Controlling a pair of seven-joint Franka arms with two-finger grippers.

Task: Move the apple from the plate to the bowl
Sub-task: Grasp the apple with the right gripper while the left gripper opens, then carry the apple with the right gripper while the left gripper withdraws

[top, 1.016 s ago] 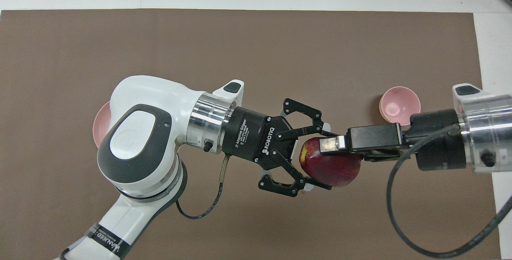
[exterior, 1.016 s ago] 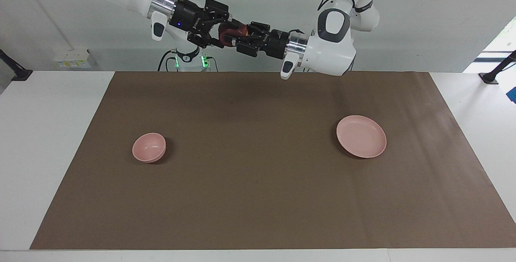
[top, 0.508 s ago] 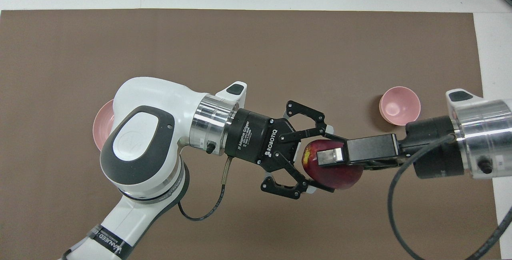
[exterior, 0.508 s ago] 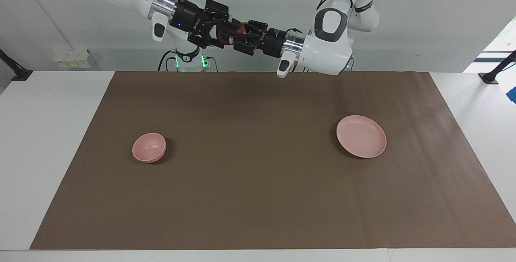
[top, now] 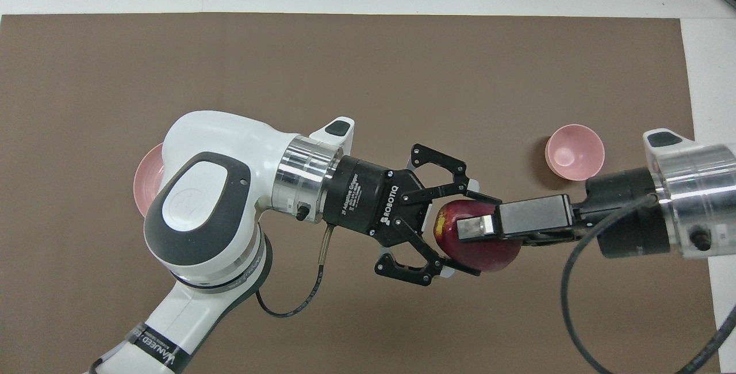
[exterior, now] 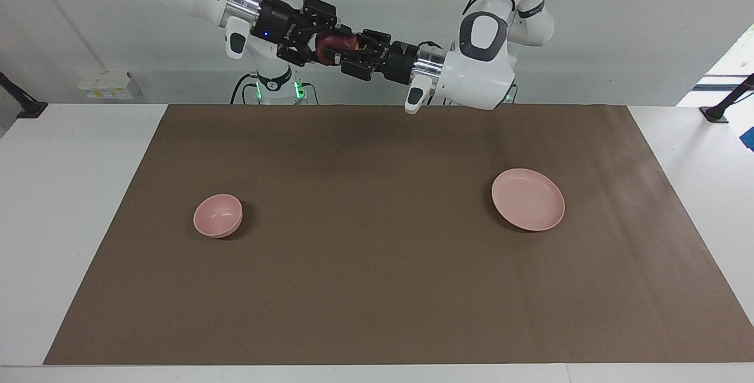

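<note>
The dark red apple [exterior: 331,45] [top: 484,252] hangs high over the brown mat, between the two arms. My left gripper [exterior: 347,52] [top: 468,233] is shut on it from the sides. Coming from the bowl's end, my right gripper [exterior: 323,47] [top: 467,230] is closing on the same apple, one finger above it and one below. The pale pink plate [exterior: 528,200] lies bare toward the left arm's end; from overhead the left arm hides most of this plate [top: 144,181]. The small pink bowl [exterior: 218,215] [top: 575,152] stands with nothing in it toward the right arm's end.
A brown mat [exterior: 377,289] covers most of the white table [exterior: 70,206]. Nothing else stands on it. A cable loops from the right wrist [top: 575,305].
Both hands have kept their height with the apple and shifted slightly. The right gripper has slid farther over the apple and begun to close on it.
</note>
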